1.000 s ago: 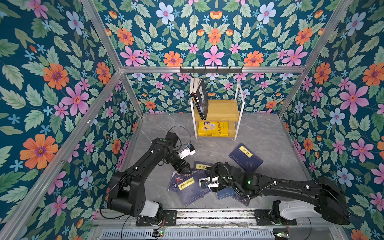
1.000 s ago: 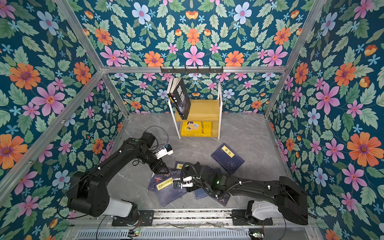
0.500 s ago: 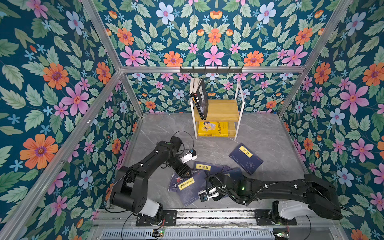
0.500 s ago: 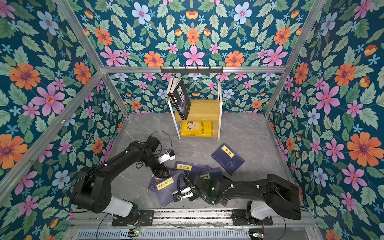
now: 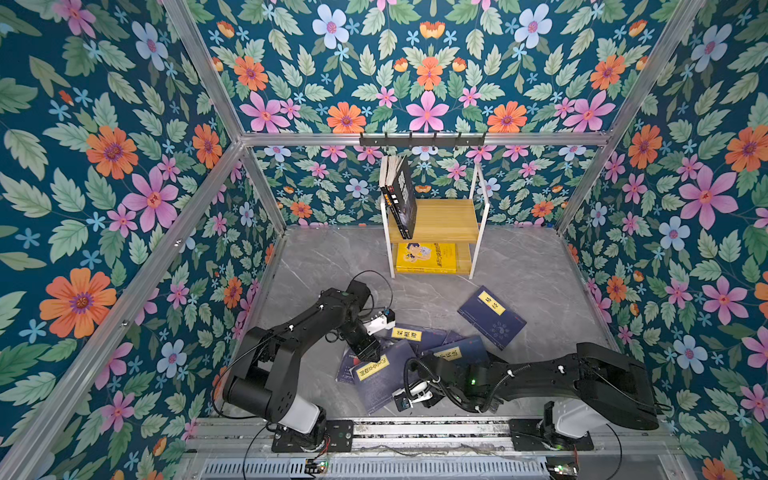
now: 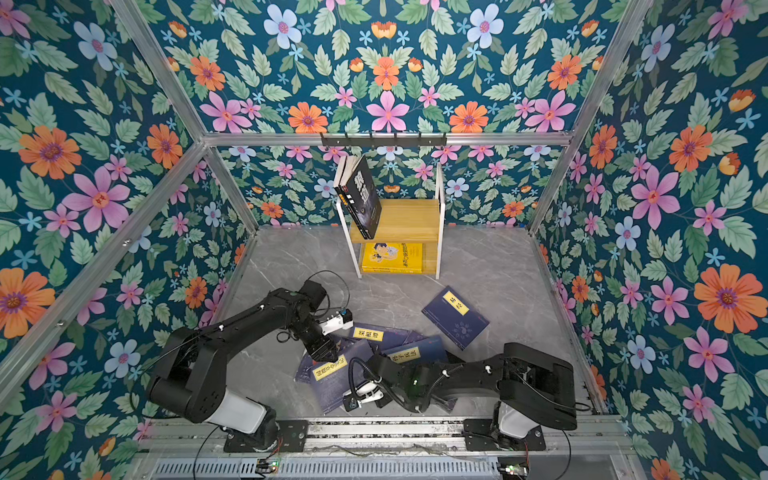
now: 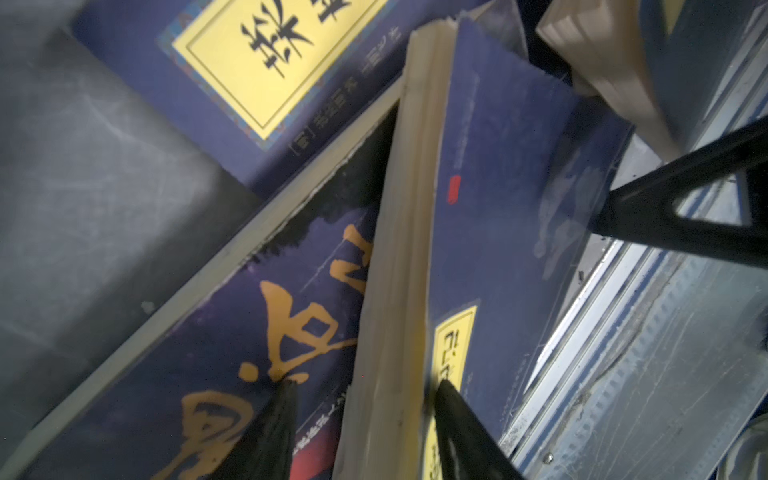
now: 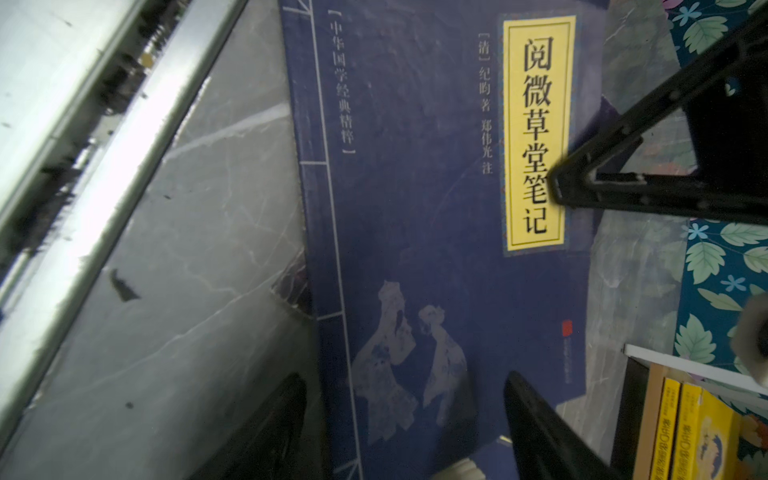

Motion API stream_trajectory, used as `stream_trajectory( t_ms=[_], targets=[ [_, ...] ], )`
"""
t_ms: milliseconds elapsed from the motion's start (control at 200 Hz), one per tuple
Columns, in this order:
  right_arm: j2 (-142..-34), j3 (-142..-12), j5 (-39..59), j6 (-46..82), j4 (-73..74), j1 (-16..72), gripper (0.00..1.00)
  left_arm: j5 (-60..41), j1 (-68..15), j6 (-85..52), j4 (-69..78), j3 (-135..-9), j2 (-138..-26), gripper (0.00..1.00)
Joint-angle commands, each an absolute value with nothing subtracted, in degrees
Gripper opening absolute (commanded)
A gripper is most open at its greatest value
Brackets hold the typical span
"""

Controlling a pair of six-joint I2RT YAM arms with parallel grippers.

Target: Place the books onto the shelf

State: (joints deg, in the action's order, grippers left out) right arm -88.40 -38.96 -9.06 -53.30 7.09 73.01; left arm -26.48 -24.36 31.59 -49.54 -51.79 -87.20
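Observation:
Several navy books with yellow labels lie piled on the floor in both top views; one (image 5: pixel 492 316) lies apart. My left gripper (image 5: pixel 370 353) (image 7: pixel 368 399) straddles the raised page edge of the top navy book (image 7: pixel 395 291) (image 5: pixel 372 368). One finger touches its cover and the other stands a little off, so the jaws are open. My right gripper (image 5: pixel 405 399) (image 8: pixel 405 395) hangs open over the same book's near end (image 8: pixel 436 249). The shelf (image 5: pixel 436 220) at the back holds leaning dark books (image 5: pixel 399 195) above and yellow books (image 5: pixel 426 257) below.
A dark book with orange characters (image 7: pixel 291 311) lies under the straddled one. The metal rail (image 5: pixel 415 430) runs along the near edge, close behind my right gripper. A black hook rail (image 5: pixel 422 139) hangs above the shelf. Floral walls close in three sides.
My left gripper came down onto the pile and its jaws narrowed round the top book's edge. My right arm drew back toward the near rail, jaws unchanged.

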Motion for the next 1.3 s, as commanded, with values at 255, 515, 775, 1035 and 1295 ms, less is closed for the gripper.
stream_trajectory(
  t_ms=[255,515,775,1035,1295],
  targets=[
    [-93.2,-39.2,-13.3,-56.8,13.9,73.3,0.73,-24.3,-25.3,31.7,-46.8,-51.1,-89.5,0.31],
    [-93.3,-40.4,-15.9,-59.5,14.6,73.2,0.55,-23.9,-25.8,31.9,-45.8,-50.2,-89.7,0.22],
    [-91.5,-42.5,-14.7,-60.5,9.8,73.1,0.44,-24.1,-25.8,32.0,-45.7,-50.2,-89.4,0.14],
    [-90.3,-45.2,-13.3,-61.0,4.8,72.3,0.43,-24.0,-25.8,32.1,-45.4,-49.8,-88.9,0.11],
    [-91.0,-47.8,-12.9,-61.0,4.4,72.0,0.35,-23.7,-25.8,32.7,-45.0,-48.7,-87.8,0.11]
  ],
)
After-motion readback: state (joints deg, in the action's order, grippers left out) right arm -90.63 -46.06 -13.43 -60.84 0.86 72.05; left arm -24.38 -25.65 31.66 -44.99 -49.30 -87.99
